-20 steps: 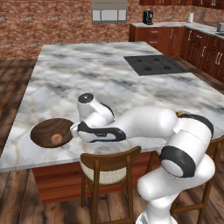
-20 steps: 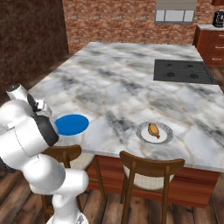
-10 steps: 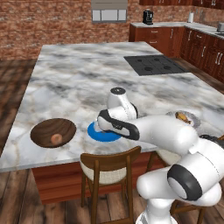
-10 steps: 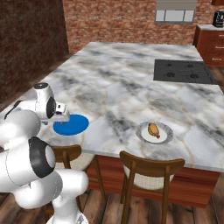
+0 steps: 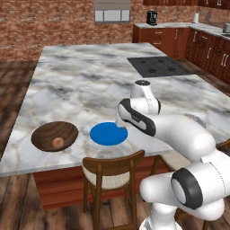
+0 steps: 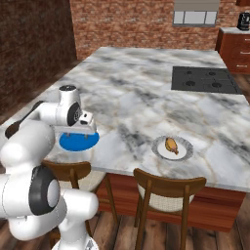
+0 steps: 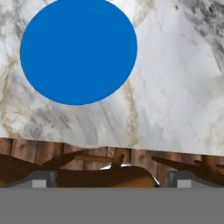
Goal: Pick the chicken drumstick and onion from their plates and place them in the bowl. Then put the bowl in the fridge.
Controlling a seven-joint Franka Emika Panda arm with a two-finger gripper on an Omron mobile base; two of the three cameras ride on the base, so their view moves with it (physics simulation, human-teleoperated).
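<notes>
My claw [image 6: 87,128] is wide open and empty, mid-left over the blue plate [image 5: 108,134]. The onion [image 5: 57,142] sits in the bowl [image 5: 55,135] already. The drumstick [image 6: 171,145] waits lower right on its pale plate [image 6: 172,148].

glossy white rounded arm [image 5: 188,134] segments, dark joint bands, grey-tipped claw [image 7: 109,178].

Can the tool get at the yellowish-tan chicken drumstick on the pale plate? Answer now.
Probably yes: the open tool hangs by the bright blue plate, and bare marble counter lies between it and the drumstick.
</notes>
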